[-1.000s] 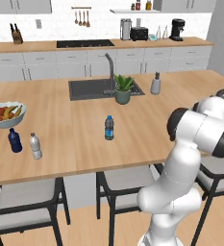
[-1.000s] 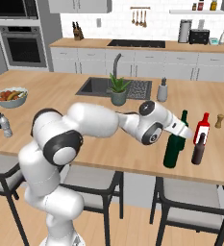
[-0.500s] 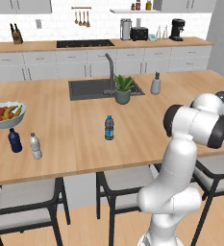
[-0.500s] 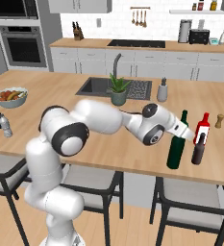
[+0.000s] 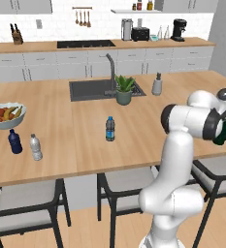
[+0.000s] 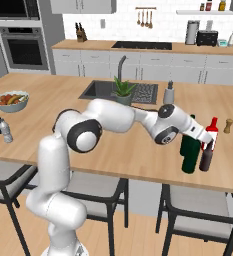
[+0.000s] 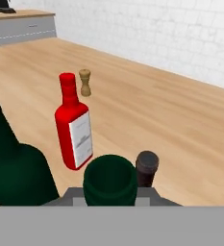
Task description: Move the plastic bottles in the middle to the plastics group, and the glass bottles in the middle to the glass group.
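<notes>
Step in hand: placing tall green wine bottle into glass group at right end of counter.

Gripper appears closed around green bottle's neck; in hand view its dark round mouth sits directly at camera bottom, between finger tips.

Brown bottle just beside it; red bottle and second green bottle near.

Next, judged: release, lift straight up, not knocking neighbours.

Water bottle remains mid-counter, well apart; plastics group at far left.

A fruit bowl and potted plant sit on the counter.
</notes>
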{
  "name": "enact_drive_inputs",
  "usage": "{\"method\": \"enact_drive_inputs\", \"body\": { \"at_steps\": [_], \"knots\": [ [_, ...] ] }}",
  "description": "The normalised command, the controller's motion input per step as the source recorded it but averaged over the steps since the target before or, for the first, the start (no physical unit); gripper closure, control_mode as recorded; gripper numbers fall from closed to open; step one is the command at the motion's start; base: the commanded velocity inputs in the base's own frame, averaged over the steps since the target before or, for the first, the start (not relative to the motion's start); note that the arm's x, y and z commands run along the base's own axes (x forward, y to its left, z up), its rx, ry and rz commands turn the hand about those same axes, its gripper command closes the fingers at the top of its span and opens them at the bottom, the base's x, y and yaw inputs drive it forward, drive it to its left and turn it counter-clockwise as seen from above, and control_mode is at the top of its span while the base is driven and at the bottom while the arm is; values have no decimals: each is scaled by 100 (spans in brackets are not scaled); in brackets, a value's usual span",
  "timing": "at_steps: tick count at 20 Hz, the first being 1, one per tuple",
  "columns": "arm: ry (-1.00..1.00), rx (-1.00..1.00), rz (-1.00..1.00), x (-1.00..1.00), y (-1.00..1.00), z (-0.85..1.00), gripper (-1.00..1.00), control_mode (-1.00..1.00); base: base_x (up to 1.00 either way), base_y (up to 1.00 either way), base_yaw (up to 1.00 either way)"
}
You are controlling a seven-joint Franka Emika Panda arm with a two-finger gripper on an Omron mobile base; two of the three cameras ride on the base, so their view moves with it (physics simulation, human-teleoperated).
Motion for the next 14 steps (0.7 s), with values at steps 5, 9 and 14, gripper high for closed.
{"method": "enact_drive_inputs", "body": {
  "at_steps": [5,9,14],
  "knots": [
    [-3,0,0,21,-3,-34,100,-100,0,0,0],
    [-10,0,0,18,0,-37,100,-100,0,0,0],
    [-16,0,0,4,0,-19,100,-100,0,0,0]
  ]
}}
